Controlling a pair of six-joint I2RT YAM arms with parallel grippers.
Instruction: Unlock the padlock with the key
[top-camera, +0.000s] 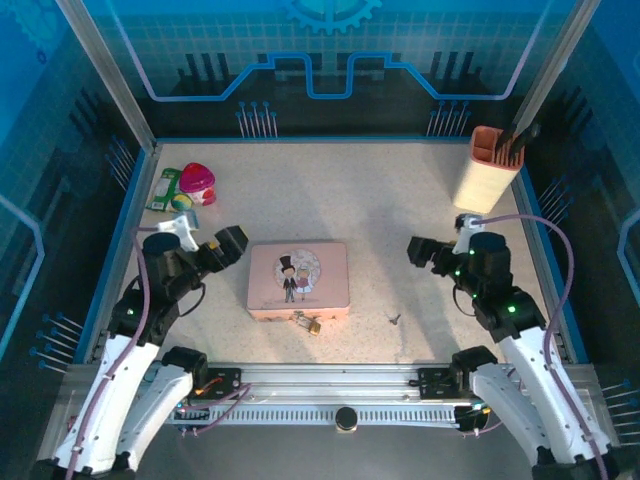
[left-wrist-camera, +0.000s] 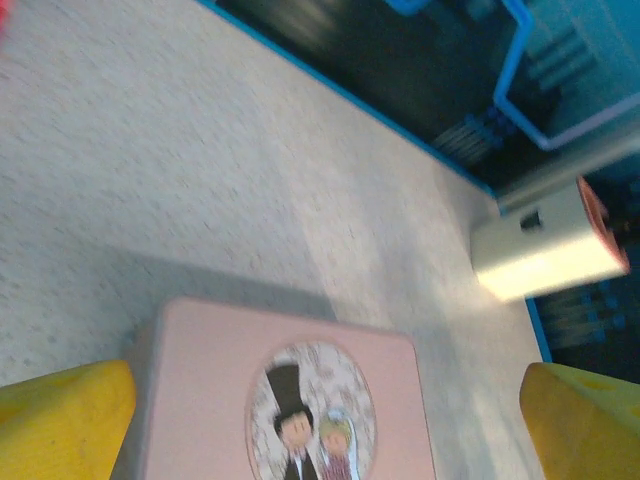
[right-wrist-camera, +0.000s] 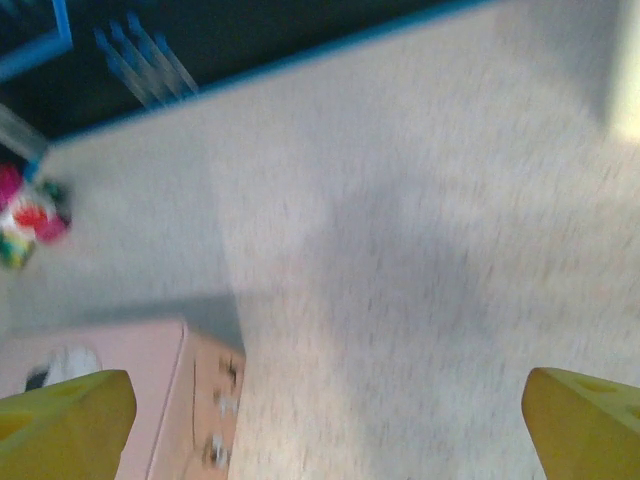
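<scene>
The small brass padlock (top-camera: 307, 323) with its thin silver shackle lies on the table against the near edge of the pink tin (top-camera: 298, 280). The tiny dark key (top-camera: 395, 320) lies on the table to the right of the padlock. My left gripper (top-camera: 232, 246) hovers open just left of the tin, its yellow fingers (left-wrist-camera: 62, 418) wide apart. My right gripper (top-camera: 418, 250) hangs open above bare table right of the tin, its yellow fingers (right-wrist-camera: 585, 420) spread with nothing between them. Both wrist views are blurred.
A cream holder with an orange top (top-camera: 489, 165) holding dark tools stands at the back right. A pink and green toy bundle (top-camera: 183, 186) lies at the back left. The pink tin's side (right-wrist-camera: 205, 400) shows in the right wrist view. Blue walls ring the table.
</scene>
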